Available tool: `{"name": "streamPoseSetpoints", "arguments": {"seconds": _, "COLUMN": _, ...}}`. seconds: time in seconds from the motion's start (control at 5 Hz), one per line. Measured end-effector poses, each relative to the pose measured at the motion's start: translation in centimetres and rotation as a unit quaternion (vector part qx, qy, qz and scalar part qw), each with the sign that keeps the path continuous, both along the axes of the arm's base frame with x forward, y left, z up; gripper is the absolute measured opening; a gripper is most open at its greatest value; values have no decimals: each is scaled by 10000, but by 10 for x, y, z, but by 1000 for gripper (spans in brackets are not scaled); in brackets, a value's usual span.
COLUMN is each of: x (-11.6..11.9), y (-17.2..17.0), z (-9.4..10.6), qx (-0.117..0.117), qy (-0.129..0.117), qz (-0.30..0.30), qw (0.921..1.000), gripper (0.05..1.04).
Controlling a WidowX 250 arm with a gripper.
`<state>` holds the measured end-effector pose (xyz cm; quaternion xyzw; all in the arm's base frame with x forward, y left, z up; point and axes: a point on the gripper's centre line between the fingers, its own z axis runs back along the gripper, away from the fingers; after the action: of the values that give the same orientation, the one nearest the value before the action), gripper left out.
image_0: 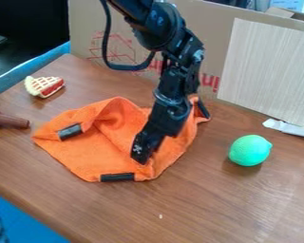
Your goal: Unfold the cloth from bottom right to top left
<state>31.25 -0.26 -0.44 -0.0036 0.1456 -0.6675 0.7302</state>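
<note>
Table (224, 213) at bottom; gripper (142, 154) at the cloth (104, 152), whether clenched I cannot tell. Likely grasping step; next, a pull toward upper left.

Has a black arm (174, 33), glossy in places, built from chunky rounded and boxy segments. Carries a thick black cable (128, 68) looping out sideways, small round spots (159, 20) up top, a ring-like collar (172, 101) lower, a whitish cross-like mark (137, 148) near the end.
</note>
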Motion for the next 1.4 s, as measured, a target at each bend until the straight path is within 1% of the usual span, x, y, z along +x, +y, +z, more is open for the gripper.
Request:
{"name": "streamPoseSetpoints", "arguments": {"seconds": 0.2, "x": 1, "y": 3, "z": 0, "qx": -48, "qy": -20, "qz": 59, "qw": 10000, "gripper": 404}}
{"name": "streamPoseSetpoints", "arguments": {"seconds": 0.4, "x": -1, "y": 6, "z": 0, "qx": -179, "qy": 24, "qz": 141, "qw": 9997, "gripper": 194}}
{"name": "streamPoseSetpoints", "arguments": {"seconds": 0.6, "x": -3, "y": 9, "z": 0, "qx": -300, "qy": 100, "qz": 206, "qw": 9993, "gripper": 74}}
{"name": "streamPoseSetpoints", "arguments": {"seconds": 0.8, "x": -6, "y": 11, "z": 2, "qx": -474, "qy": 185, "qz": 259, "qw": 9984, "gripper": 51}}
{"name": "streamPoseSetpoints", "arguments": {"seconds": 1.0, "x": 1, "y": 18, "z": 32, "qx": -857, "qy": -30, "qz": 407, "qw": 9955, "gripper": 51}}
{"name": "streamPoseSetpoints", "arguments": {"seconds": 1.2, "x": 10, "y": 31, "z": 67, "qx": -1352, "qy": -284, "qz": 733, "qw": 9877, "gripper": 51}}
{"name": "streamPoseSetpoints", "arguments": {"seconds": 1.4, "x": 22, "y": 52, "z": 97, "qx": -1771, "qy": -503, "qz": 1157, "qw": 9761, "gripper": 51}}
